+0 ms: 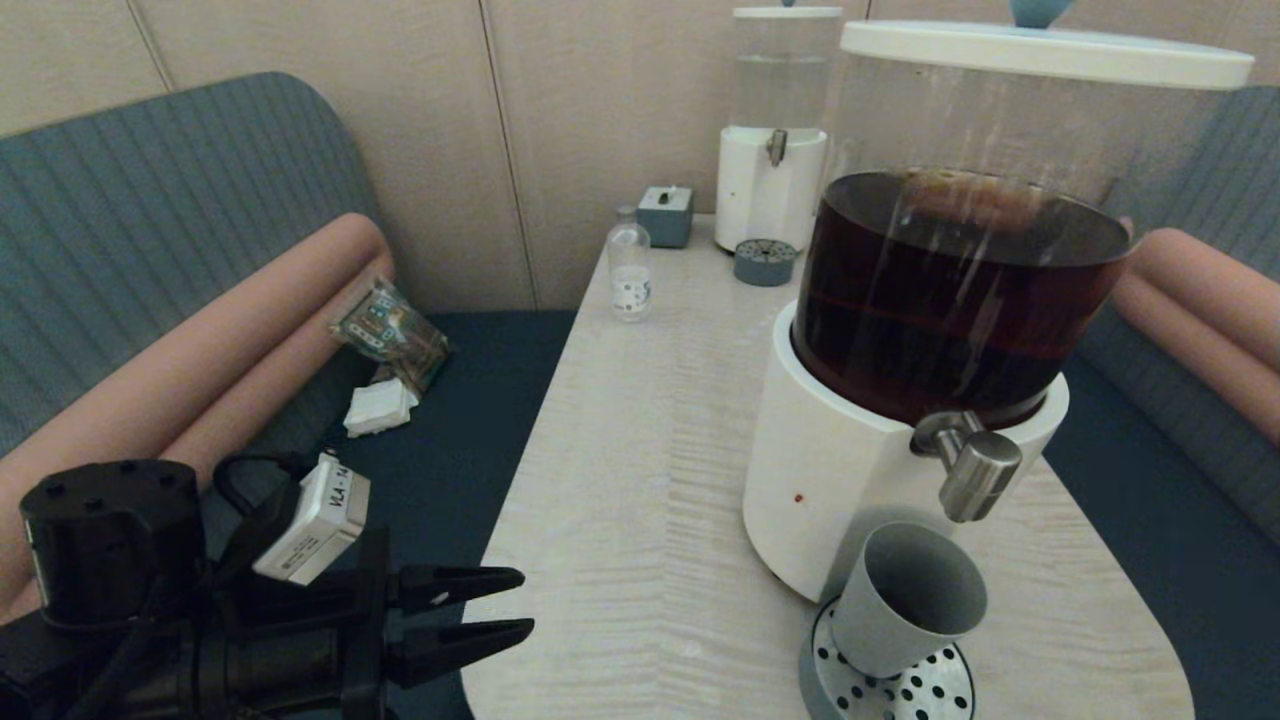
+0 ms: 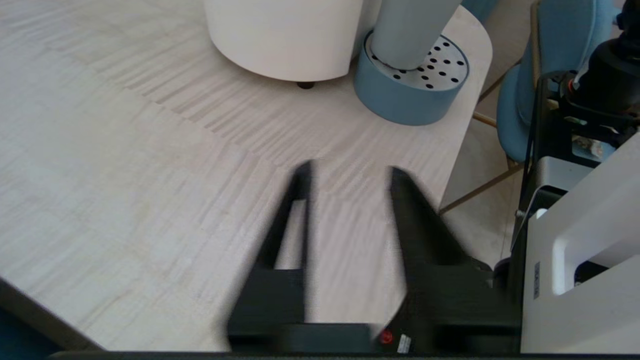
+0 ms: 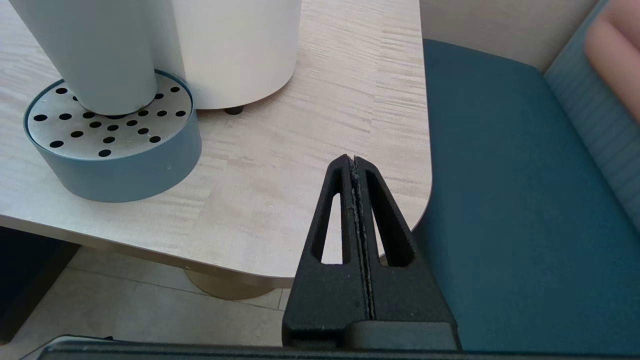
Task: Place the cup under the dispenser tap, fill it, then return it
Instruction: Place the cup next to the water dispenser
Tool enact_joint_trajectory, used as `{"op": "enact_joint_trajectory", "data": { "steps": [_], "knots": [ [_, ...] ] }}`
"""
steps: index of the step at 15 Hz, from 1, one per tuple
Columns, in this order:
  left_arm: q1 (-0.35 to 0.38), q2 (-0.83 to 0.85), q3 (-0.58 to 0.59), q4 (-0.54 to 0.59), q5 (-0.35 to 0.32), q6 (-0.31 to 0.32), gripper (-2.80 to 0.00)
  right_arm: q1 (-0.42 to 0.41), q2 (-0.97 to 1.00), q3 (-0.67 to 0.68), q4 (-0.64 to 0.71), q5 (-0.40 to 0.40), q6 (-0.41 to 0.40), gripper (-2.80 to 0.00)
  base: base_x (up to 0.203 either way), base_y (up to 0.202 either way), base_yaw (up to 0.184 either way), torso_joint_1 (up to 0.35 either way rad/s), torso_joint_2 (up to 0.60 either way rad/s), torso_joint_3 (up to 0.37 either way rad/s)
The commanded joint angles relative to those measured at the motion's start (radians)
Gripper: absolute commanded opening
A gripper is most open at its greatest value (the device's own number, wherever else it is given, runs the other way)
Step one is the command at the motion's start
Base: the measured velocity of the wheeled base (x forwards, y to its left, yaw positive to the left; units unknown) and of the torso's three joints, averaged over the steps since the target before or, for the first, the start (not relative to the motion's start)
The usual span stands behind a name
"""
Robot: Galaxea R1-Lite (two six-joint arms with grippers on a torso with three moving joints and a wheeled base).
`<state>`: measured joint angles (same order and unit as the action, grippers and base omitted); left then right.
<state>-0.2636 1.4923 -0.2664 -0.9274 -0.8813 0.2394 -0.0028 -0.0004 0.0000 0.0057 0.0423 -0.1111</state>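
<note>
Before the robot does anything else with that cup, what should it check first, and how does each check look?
1. Cup on the drip tray, under the dispenser tap: ok.
2. Cup upright: ok.
3. Cup filled: cannot tell; its inside looks empty.
4. Left gripper open, clear of the cup: ok.
5. Right gripper shut, parked by the table edge: ok.

1. The left gripper (image 1: 525,603) sits low at the robot's left, its fingers pointing sideways toward the right, one above the other.
2. Its fingers (image 2: 300,200) stand apart with a clear gap, holding nothing.
3. The right gripper (image 3: 354,162) has its fingers pressed fully together, empty.
</note>
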Motion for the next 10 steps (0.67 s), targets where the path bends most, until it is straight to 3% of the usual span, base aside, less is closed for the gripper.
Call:
{"op": "enact_joint_trajectory", "data": {
  "steps": [1, 5, 10],
  "knots": [
    [-0.005, 0.005, 0.002, -0.007, -0.005, 0.003, 0.0, 0.0, -0.003, 0.009, -0.001, 0.001, -0.001, -2.8, 0.0, 0.0, 0.0, 0.0, 0.0, 0.0],
    [-0.024, 0.014, -0.012, -0.004, -0.007, 0.073, 0.0, 0.0, -0.003, 0.009, 0.0, 0.001, -0.001, -2.8, 0.0, 0.0, 0.0, 0.0, 0.0, 0.0],
    [-0.127, 0.11, -0.049, -0.026, -0.004, 0.126, 0.0, 0.001, -0.003, 0.009, 0.0, 0.001, -0.001, -2.8, 0.0, 0.0, 0.0, 0.0, 0.0, 0.0]
  ]
}}
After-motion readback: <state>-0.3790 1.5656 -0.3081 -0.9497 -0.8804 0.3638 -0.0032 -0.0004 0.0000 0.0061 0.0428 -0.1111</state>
